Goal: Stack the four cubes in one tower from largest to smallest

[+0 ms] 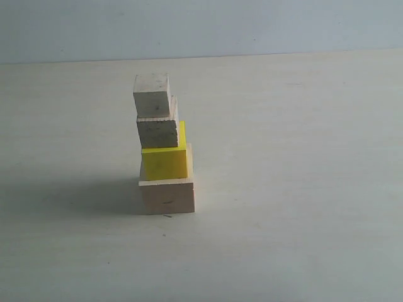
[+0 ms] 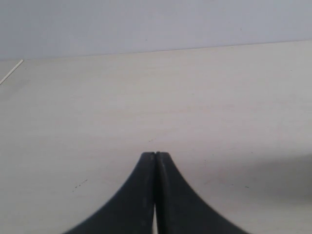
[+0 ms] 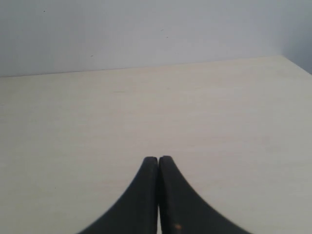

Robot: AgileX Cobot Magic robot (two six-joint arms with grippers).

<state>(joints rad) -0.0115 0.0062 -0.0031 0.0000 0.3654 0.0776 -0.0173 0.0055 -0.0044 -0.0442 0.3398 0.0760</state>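
In the exterior view a tower (image 1: 164, 148) of four cubes stands left of the middle of the table. The large pale wood cube (image 1: 167, 195) is at the bottom, with the yellow cube (image 1: 164, 163) on it. Above that sits the smaller pale wood cube (image 1: 157, 131), and the whitish cube (image 1: 152, 95) is on top. The column leans a little to the left as it rises. Neither arm shows in the exterior view. My left gripper (image 2: 155, 154) is shut and holds nothing. My right gripper (image 3: 158, 158) is likewise shut on nothing. Both wrist views show only bare table.
The pale tabletop (image 1: 296, 189) runs back to a grey wall (image 1: 201, 25). The tower throws a shadow (image 1: 69, 195) to its left. A table edge line (image 2: 10, 73) shows in the left wrist view, and the table's corner (image 3: 292, 62) in the right wrist view.
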